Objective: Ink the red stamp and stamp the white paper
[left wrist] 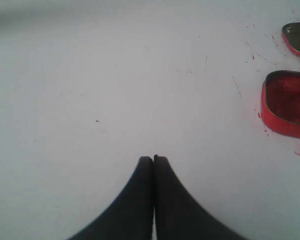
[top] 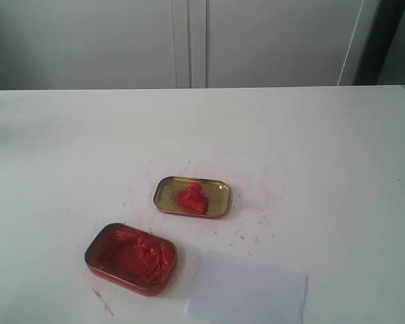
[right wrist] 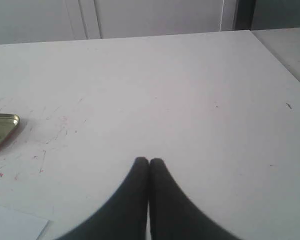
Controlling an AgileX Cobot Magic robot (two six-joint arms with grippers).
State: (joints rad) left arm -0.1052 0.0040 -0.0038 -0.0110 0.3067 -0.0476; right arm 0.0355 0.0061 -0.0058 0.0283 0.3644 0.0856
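- Stamp (top: pixel 192 197) lying in gold tin (top: pixel 219 194), mid-bench (top: pixel 324 148).
- Paper (top: pixel 246 295) just beside ink tin (top: pixel 121 281).
- Left fingers (left wrist: pixel 137 200) and right fingers (right wrist: pixel 132 200) both clenched, empty.

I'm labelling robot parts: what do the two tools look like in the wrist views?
The left tool has two matte black fingers, broad at the base, curving to narrow rounded tips. The right tool looks the same. No cables, markings or arm links show.
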